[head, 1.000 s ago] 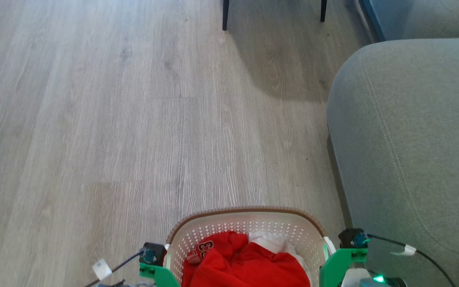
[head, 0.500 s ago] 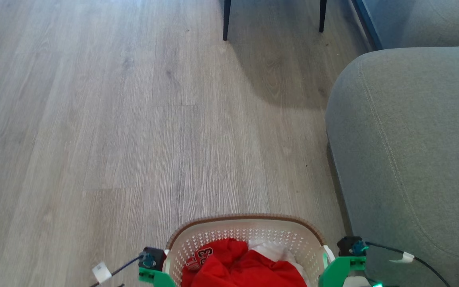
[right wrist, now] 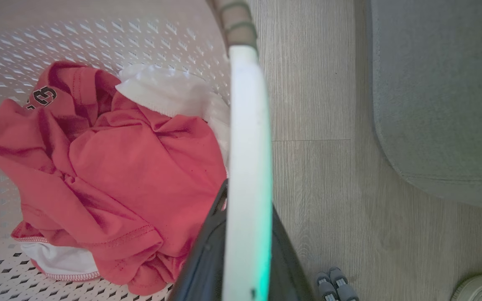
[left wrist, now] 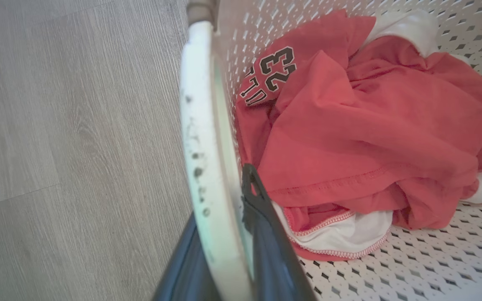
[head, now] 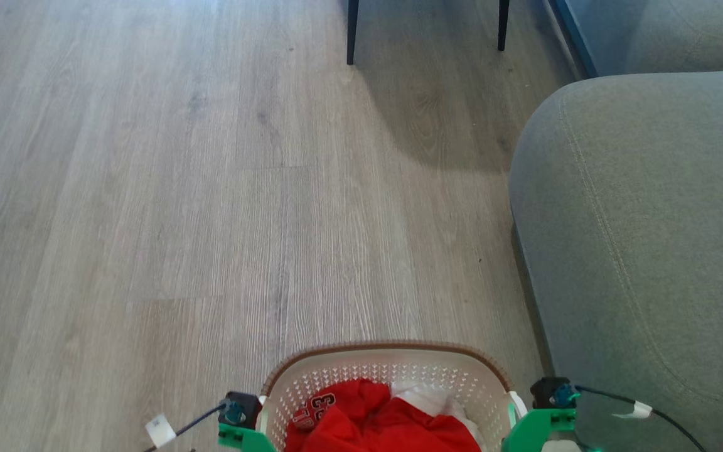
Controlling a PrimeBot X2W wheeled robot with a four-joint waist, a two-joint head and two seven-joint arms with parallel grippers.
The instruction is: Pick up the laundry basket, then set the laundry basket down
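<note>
Left gripper and right gripper each clamped a handle, basket hung between them; set-down wanted both arms lowering level, in step, clear of the sofa beside the right one.

Home living room; grey sofa, wood-look floor, chair legs

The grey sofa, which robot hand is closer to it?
Right. The right hand clamps the handle of the laundry basket on the sofa side. The left hand clamps the far handle, with the basket between it and the sofa.
</note>
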